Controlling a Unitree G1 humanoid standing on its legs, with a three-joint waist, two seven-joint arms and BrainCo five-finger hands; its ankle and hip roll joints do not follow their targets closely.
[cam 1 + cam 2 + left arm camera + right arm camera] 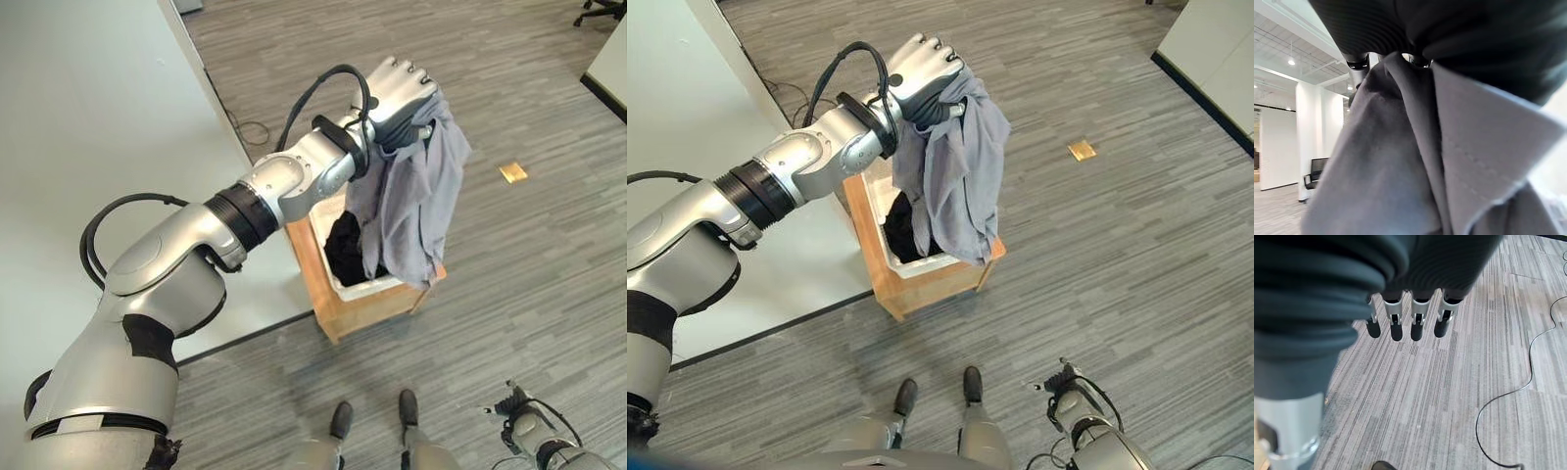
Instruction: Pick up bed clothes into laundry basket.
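One grey shirt (411, 196) is clamped in the left hand (400, 96) | held high over the basket (367, 299) so its hem clears the rim | right hand (1405, 323) is hung relaxed, empty.

**Left hand holding grey garment over basket**

Left hand (397, 93) raised, fingers curled round a grey garment (416, 191). Cloth hangs down from the hand, lower edge hanging at the near right corner of the white laundry basket. Dark clothing (345, 250) already inside the basket. Basket stands on the grey striped floor (529, 264), just beside the white surface (88, 127). Small tan square (512, 172) lies on the floor, well apart.
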